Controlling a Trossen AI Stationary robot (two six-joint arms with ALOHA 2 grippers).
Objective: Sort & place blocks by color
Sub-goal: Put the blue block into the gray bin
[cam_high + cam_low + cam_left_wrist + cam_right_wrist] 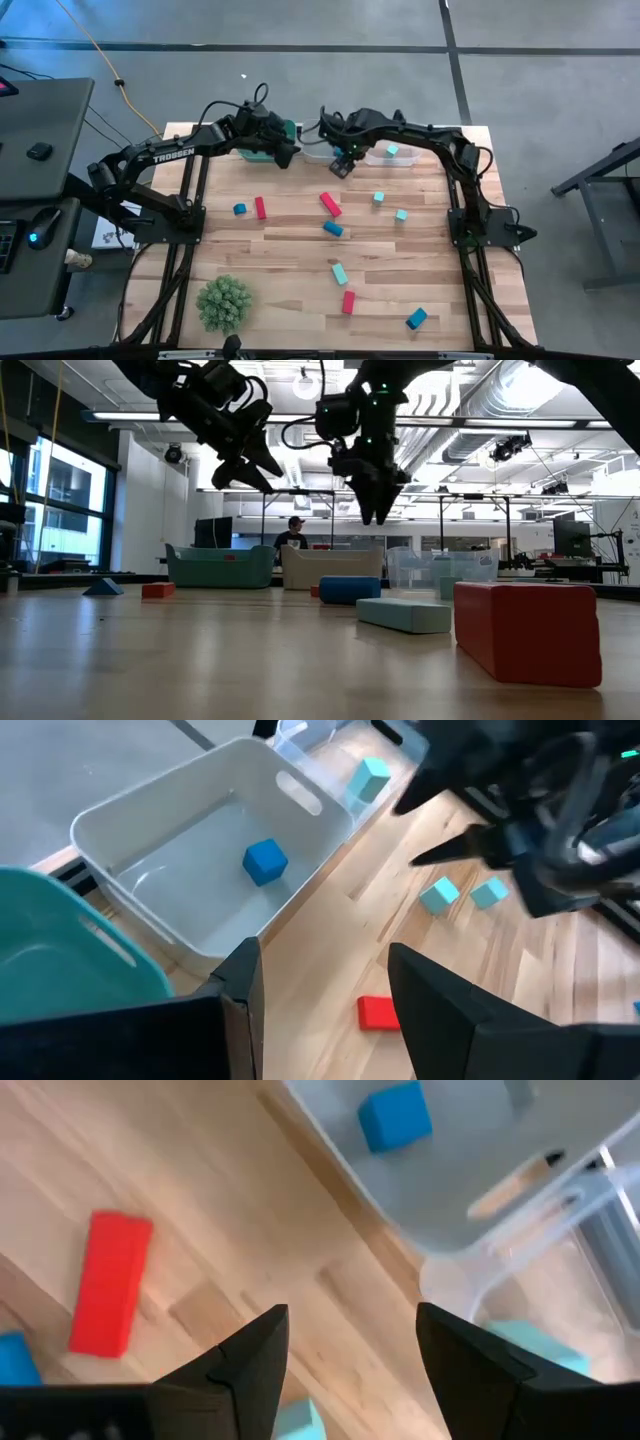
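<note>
Red, blue and light teal blocks lie scattered on the wooden table: a blue cube (239,209), red bars (260,207) (330,204) (348,302), blue bars (333,229) (416,318), teal cubes (378,198) (401,215) and a teal bar (340,273). A blue cube (265,860) rests on the floor of the white bin (130,820), and a teal cube (370,778) sits in the clear bin (392,155). My left gripper (290,152) hovers open by the teal bin (258,152). My right gripper (342,168) hangs open and empty, pointing down, just in front of the white bin.
The three bins stand in a row along the table's far edge. A green spiky plant-like ball (224,303) sits at the near left corner. Bare wood lies between the scattered blocks. In the low view a person (292,532) shows far behind the table.
</note>
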